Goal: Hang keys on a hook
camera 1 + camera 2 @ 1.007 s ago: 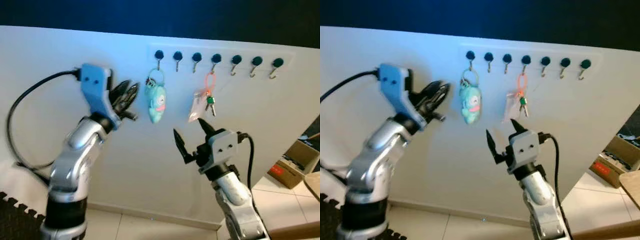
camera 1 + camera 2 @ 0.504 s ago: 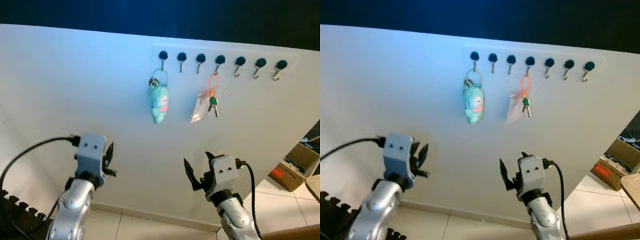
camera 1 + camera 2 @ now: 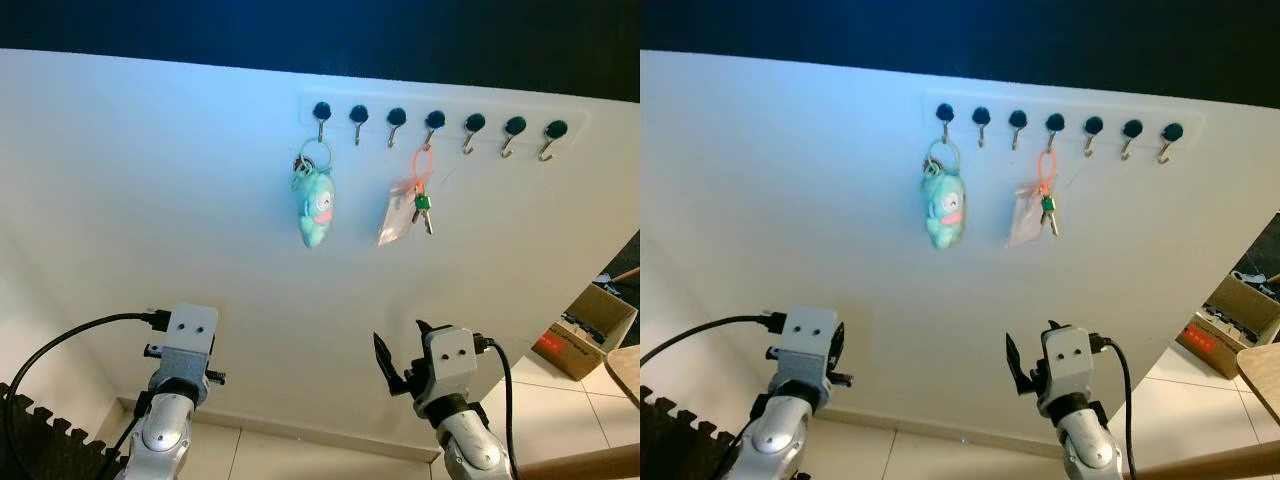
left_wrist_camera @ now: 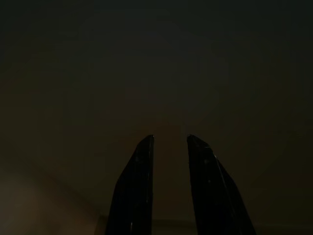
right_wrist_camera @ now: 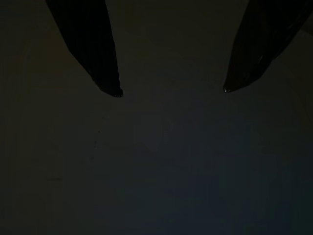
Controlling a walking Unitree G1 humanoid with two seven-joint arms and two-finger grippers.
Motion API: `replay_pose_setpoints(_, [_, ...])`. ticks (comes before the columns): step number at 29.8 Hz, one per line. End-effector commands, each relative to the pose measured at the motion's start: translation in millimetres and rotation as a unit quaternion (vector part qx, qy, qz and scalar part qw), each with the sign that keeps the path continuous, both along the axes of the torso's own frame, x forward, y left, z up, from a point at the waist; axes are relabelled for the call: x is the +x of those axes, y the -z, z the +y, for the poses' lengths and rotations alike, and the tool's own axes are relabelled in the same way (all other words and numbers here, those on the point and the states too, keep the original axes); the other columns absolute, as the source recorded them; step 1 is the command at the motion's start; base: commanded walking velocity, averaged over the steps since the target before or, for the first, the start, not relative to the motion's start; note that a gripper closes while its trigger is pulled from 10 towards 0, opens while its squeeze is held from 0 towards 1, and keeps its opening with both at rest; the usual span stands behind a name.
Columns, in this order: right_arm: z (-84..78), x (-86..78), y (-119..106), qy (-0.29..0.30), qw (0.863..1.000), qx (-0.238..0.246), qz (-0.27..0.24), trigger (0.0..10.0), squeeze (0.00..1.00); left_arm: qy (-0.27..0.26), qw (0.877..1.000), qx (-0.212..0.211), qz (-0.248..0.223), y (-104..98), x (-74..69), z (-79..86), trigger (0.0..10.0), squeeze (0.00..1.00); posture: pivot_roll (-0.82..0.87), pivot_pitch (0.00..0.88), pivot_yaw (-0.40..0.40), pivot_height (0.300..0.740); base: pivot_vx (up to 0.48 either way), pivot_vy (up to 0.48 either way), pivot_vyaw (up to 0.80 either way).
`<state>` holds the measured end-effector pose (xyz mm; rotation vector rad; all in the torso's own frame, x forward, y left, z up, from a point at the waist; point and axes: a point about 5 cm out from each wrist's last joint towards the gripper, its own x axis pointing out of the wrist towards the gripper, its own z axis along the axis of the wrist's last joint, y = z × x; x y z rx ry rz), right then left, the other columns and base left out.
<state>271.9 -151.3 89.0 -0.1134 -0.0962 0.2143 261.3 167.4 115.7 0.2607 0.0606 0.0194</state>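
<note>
White wall (image 3: 150, 200) ahead, dark band above, rack of hooks (image 3: 436, 124) high up. Both arms have dropped since a second ago: left gripper (image 4: 168, 139) was raised beside the teal plush keyring (image 3: 314, 205), now sits low, well below and left of it, fingers a narrow gap apart, holding nothing. Right gripper (image 3: 400, 355) also lowered, well below the keys (image 3: 421, 205), fingers spread, empty. Keys on orange loop (image 3: 423, 163) hang from the fourth hook, clear tag (image 3: 394, 222) beside them; plush hangs from the first hook. Neither has shifted on its hook. Judgement: hanging looks done, arms retreating to rest; nothing left to carry. Cardboard box (image 3: 590, 330) on tiled floor (image 3: 300, 455), far right of the right gripper.
</note>
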Motion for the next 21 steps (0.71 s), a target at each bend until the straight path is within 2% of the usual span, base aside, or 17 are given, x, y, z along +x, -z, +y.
replay_pose_setpoints(1, [0.0,-2.3,6.6,0.004,1.000,0.000,0.010,10.0,0.00,-0.002,1.000,-0.003,0.007,6.0,-1.9,-3.1,10.0,0.00,0.11,0.129,-0.035,0.740,0.000,0.000,0.00])
replay_pose_setpoints(21, [1.8,-1.4,11.4,0.004,1.000,-0.001,0.009,10.0,0.00,-0.007,1.000,-0.007,-0.001,8.7,-3.0,-5.2,10.0,0.00,0.13,0.142,-0.034,0.740,0.000,0.000,0.00])
